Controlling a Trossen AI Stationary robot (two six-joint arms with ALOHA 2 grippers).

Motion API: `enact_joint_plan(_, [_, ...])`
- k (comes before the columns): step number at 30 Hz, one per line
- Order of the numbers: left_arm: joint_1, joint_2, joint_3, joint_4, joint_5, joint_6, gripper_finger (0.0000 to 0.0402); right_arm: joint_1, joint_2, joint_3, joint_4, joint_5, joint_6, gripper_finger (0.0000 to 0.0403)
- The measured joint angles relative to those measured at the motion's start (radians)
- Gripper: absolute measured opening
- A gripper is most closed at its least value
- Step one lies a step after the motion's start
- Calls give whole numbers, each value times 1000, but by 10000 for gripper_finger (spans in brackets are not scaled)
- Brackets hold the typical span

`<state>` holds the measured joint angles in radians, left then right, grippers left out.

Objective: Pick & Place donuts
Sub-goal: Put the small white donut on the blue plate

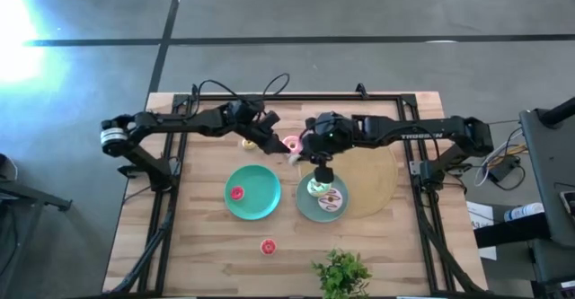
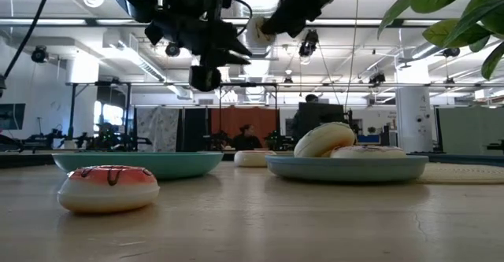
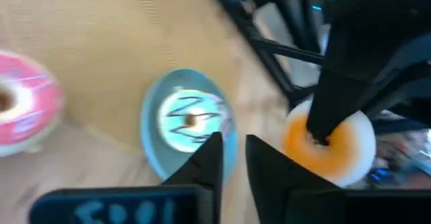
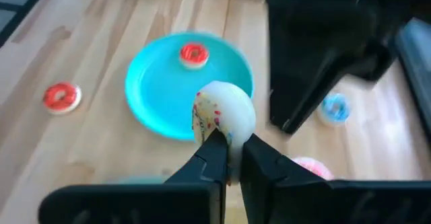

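Carry step: right gripper (image 4: 229,158) pinches the white sprinkled donut (image 4: 224,115) edge-on in the air near the pink donut — next, lower and release; left gripper (image 3: 232,158) moves away, narrowly parted, empty.

left end effector (image 3: 234,158) fingers slightly apart | pink donut (image 3: 20,107) | teal plate (image 3: 151,140) holding green donut (image 3: 188,121) | orange donut (image 3: 333,146)

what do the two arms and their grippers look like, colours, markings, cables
Both are dark, near-black jointed arms. The right arm carries pale lettering along its forearm; the left arm has a light silver ring at its outer joint. Thin black cables loop off the left arm. The left gripper and right gripper each have two tapered black fingers.
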<state>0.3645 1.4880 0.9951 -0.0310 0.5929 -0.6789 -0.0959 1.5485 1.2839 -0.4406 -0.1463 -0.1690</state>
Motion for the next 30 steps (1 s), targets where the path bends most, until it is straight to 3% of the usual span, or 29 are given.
enact_joint_plan(5, [-1,-50,0,-172,-173,63,96,-8,9,-1,-57,-18,139,14])
enact_joint_plan(9, [-81,-166,-1,-289,-454,93,110,-26,64,-2,-42,-26,288,14])
enact_joint_plan(12, [-177,-267,0,-363,-664,103,110,-28,137,24,5,-89,376,14])
enact_joint_plan(16, [-291,-370,-1,-460,-864,63,110,-17,265,105,34,-162,457,14])
enact_joint_plan(23, [-436,-462,-1,-653,-1074,-55,110,-6,457,265,27,-212,579,13])
enact_joint_plan(30, [-538,-493,-1,-763,-1178,-100,110,22,606,376,-36,-296,696,13])
